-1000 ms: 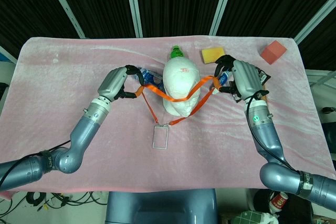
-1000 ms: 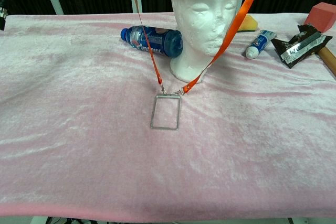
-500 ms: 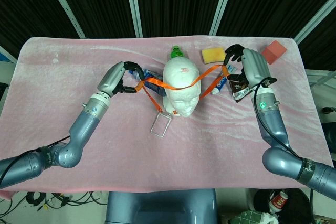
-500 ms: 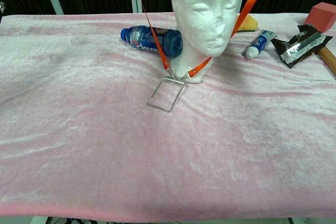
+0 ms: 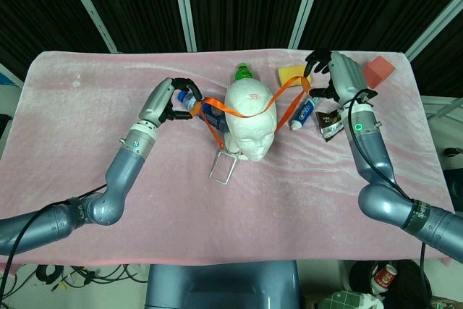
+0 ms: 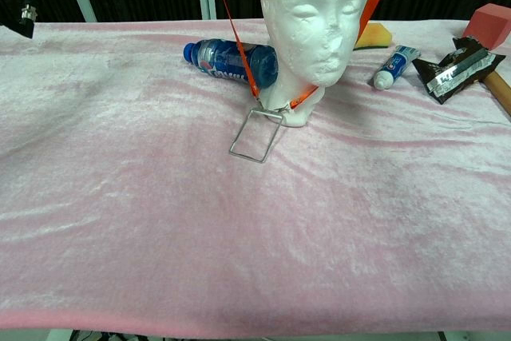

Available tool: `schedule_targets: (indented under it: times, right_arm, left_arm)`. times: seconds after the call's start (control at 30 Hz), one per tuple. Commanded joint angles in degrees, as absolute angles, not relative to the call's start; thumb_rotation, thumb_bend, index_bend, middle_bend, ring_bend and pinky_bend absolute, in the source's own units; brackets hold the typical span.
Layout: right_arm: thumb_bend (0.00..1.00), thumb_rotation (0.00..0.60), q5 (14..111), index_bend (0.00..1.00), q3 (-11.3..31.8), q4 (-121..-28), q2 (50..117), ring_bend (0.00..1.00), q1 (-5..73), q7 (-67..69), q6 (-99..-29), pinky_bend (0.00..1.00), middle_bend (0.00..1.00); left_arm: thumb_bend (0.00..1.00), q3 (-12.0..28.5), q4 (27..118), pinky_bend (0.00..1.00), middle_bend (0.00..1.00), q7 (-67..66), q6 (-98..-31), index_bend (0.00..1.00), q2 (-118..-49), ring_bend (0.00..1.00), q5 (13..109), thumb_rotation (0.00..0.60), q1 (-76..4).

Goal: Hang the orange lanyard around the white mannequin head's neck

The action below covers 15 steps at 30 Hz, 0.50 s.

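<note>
The orange ribbon lanyard (image 5: 246,111) is seen stretched across the crown of the white foam mannequin head (image 5: 249,125), which stands upright on the pink-clothed table (image 5: 72,150). One side of the loop is pinched in the curled fingers of the left hand (image 5: 165,103), the other in those of the right hand (image 5: 340,79), the two hands set on opposite sides of the head. The strap's span runs left to right, its rear run apparently not yet past the back of the crown, while its clear rectangular badge holder (image 6: 256,136) leans at the neck's base in front. The neck lies below and between both hands, about equally near each.
</note>
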State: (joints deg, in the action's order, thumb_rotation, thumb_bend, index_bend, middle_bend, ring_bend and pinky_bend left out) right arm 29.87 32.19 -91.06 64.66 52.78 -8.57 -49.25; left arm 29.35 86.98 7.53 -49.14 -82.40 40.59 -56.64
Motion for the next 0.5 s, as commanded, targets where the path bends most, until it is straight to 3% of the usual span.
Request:
schedule_targets:
  times: [0.03, 0.5]
  right_arm:
    - [0.49, 0.6, 28.58, 0.81, 31.46, -88.61, 65.82, 0.41, 54.75, -9.18, -48.15, 0.35, 0.32]
    - [0.49, 0.6, 27.08, 0.81, 30.04, -79.1, 70.56, 0.41, 60.14, -9.46, -44.61, 0.35, 0.32]
  left_arm:
    - [0.45, 29.34, 84.79, 0.28, 0.48, 7.19, -49.2, 0.67, -83.77, 0.24, 40.07, 0.6, -57.63]
    - [0.45, 30.43, 72.95, 0.28, 0.49, 7.95, -48.96, 0.68, -90.09, 0.24, 40.06, 0.6, -61.35]
